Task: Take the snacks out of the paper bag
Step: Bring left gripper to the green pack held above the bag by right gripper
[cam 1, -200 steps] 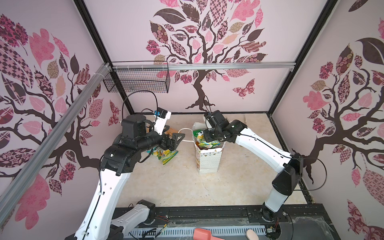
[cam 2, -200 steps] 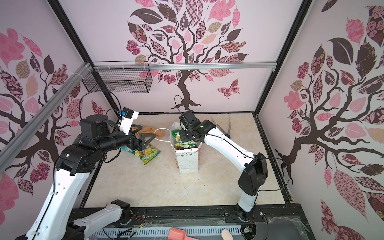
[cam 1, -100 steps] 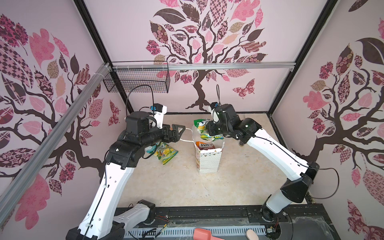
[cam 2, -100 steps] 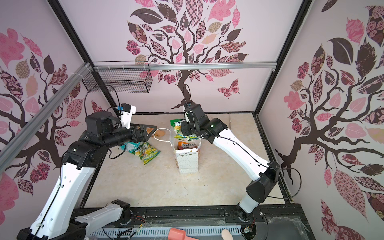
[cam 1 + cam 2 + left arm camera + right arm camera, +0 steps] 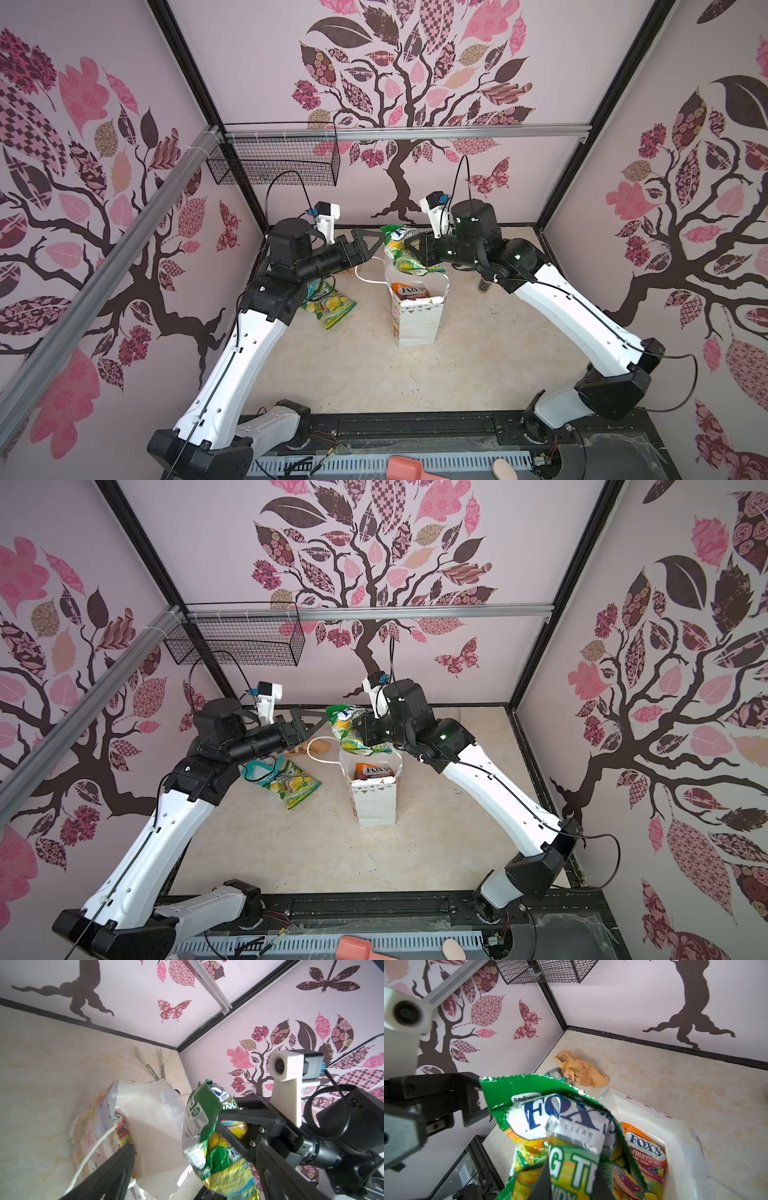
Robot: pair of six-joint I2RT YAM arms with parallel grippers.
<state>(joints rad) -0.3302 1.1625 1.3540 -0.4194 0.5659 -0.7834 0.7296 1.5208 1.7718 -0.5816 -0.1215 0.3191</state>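
Here the right jaws are closed on a crinkly green-and-yellow foil packet (image 5: 399, 253) (image 5: 347, 729) (image 5: 209, 1142) (image 5: 560, 1126), pinching it around its middle. The packet hangs in the air over the far-left edge of the bag's mouth, printed top end up.

The tall white paper bag (image 5: 415, 328) (image 5: 376, 806) stands upright near the middle of the beige marbled table (image 5: 374, 374), its mouth open. One orange-red foil packet (image 5: 409, 291) (image 5: 372, 771) (image 5: 645, 1153) stands inside it against the wall. A white rope handle (image 5: 368, 276) (image 5: 318, 756) sticks out in the air from the bag's left side.

The left jaws are spread wide and hold nothing. They hover level with the lifted packet and just to its left, with the upper finger's tip close beside the packet's top corner; I cannot tell whether the two touch.

Three snacks already lie out on the table, left of the bag:
- a second green-and-yellow foil packet (image 5: 330, 305) (image 5: 295, 785), lying flat
- a teal foil packet (image 5: 259, 771) touching it, partly under the left arm
- a crumpled tan-orange packet with dark characters (image 5: 581, 1070) (image 5: 320, 746), farther back

A pair of tongs lies to the right of the bag, half hidden behind the right arm.
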